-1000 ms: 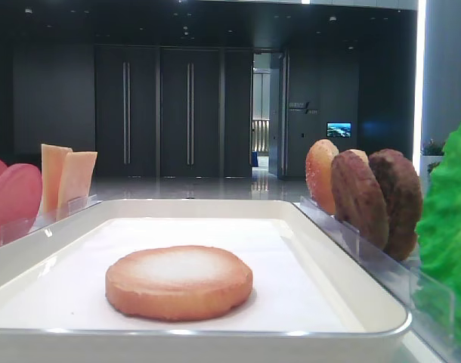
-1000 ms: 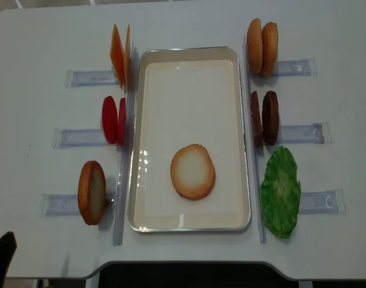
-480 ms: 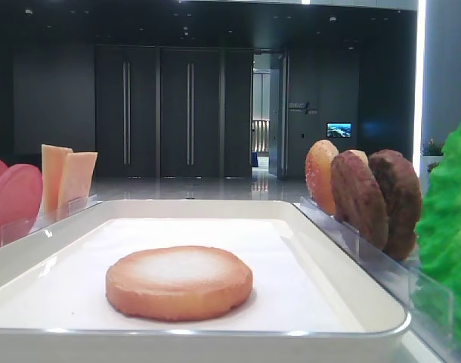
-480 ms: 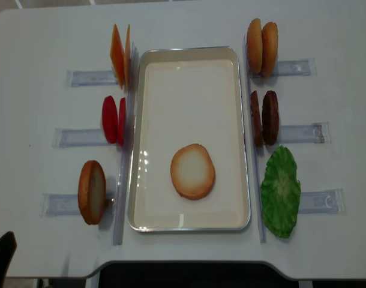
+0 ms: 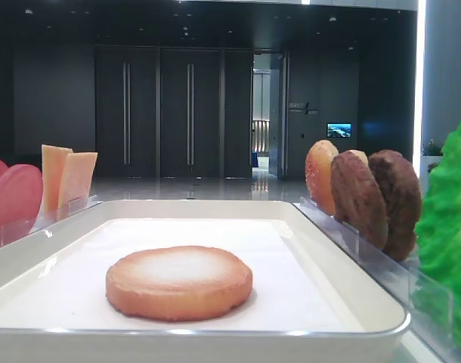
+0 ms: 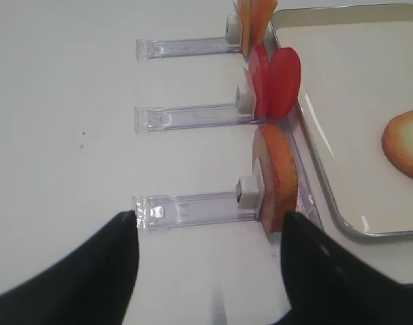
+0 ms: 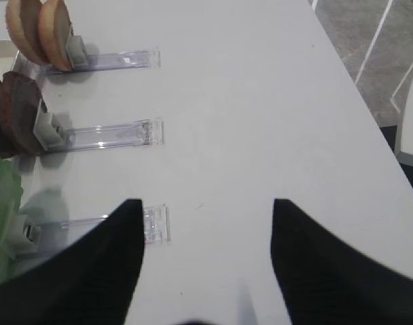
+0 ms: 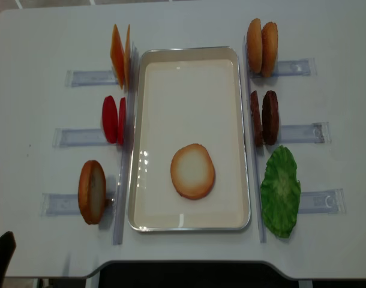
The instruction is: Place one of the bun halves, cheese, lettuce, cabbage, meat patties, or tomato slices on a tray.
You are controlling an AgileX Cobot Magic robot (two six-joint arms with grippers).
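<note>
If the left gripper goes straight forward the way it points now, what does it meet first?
Probably the clear holder carrying the standing bun half, just ahead of the open left gripper; depth is uncertain.

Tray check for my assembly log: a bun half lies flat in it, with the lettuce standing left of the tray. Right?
Not quite. The bun half does lie flat in the tray, but the lettuce stands right of the tray, as the realsense high view shows.

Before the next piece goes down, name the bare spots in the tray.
The tray is bare across its far half, between the cheese side and the meat patties side. Thin strips flank the bun half lying in the near half. Outside both long rims, upright pieces crowd close.
</note>
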